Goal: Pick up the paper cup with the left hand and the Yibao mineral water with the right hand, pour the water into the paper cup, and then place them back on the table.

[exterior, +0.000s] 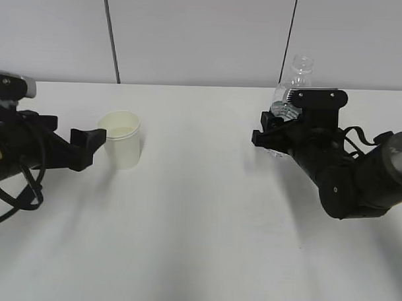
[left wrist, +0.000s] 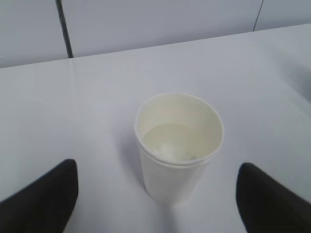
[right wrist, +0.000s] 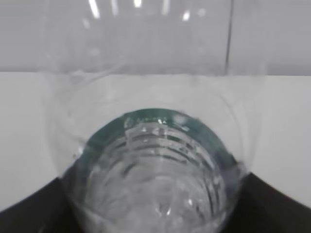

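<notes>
The white paper cup point(exterior: 124, 140) stands upright on the white table point(exterior: 197, 249) with some liquid in it. In the left wrist view the cup point(left wrist: 177, 145) sits just ahead of my left gripper point(left wrist: 155, 194), between its widely spread black fingers and touching neither. My left gripper point(exterior: 94, 143) is open, with its tips just left of the cup. The clear Yibao bottle point(exterior: 298, 78) is held upright at the right. My right gripper point(exterior: 274, 130) grips its lower body. In the right wrist view the bottle point(right wrist: 155, 160), with its green label band, fills the space between my right gripper's point(right wrist: 155, 213) fingers.
Grey wall panels run along the table's far edge behind both objects. Bare white tabletop point(exterior: 199, 190) lies between the cup and the bottle and toward the front. Loose black cables hang from both arms.
</notes>
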{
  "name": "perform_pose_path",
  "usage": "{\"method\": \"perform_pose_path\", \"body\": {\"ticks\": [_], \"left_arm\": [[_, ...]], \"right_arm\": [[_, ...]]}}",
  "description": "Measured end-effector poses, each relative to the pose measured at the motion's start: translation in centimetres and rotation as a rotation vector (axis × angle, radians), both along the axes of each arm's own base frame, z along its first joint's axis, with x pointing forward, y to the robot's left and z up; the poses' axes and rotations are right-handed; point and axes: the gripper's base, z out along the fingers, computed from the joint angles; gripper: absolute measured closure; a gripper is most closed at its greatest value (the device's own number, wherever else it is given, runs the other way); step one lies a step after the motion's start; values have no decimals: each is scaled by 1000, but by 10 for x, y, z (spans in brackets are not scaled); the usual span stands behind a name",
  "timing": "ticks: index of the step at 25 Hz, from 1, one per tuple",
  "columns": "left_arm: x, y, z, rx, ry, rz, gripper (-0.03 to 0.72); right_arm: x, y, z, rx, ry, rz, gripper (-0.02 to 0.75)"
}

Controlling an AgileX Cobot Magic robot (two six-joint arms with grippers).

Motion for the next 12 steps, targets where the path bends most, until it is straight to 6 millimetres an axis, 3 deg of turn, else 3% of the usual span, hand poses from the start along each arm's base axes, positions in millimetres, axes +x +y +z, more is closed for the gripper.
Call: {"method": "perform_pose_path", "body": {"ticks": [5,12], "left_arm": [[-18,7,46,8,-67,19,95],[-39,15,80,16,-114,40,97]], "right_arm": [[9,3,-16,-5,11,-2,274],[14,4,-31,-24,17,-2,274]]}}
